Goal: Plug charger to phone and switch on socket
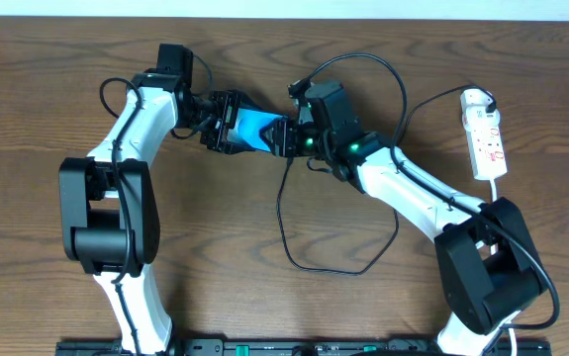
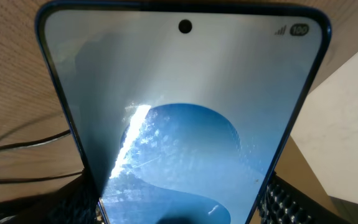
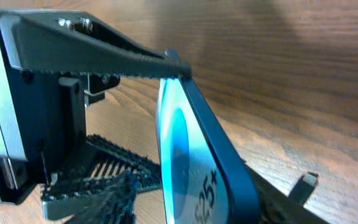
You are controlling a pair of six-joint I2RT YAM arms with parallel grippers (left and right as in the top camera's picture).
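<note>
The phone (image 1: 259, 129) with its blue screen is held off the table between my two grippers. My left gripper (image 1: 231, 125) is shut on its left end; in the left wrist view the screen (image 2: 185, 118) fills the frame between the fingers (image 2: 179, 208). My right gripper (image 1: 289, 136) straddles the phone's right end. In the right wrist view the phone (image 3: 194, 155) stands edge-on between the fingers (image 3: 191, 202), with a gap on the screen side. The black charger cable (image 1: 338, 269) loops over the table below and behind the right arm. I cannot make out its plug tip. The white socket strip (image 1: 487, 138) lies at the far right.
The left gripper's black body (image 3: 35, 93) is close in the right wrist view. Black cable strands (image 2: 17, 146) lie on the wood beside the phone. The strip's thick white cord (image 1: 497, 188) runs down behind the right arm's base. A pale sheet (image 2: 347, 124) shows at right.
</note>
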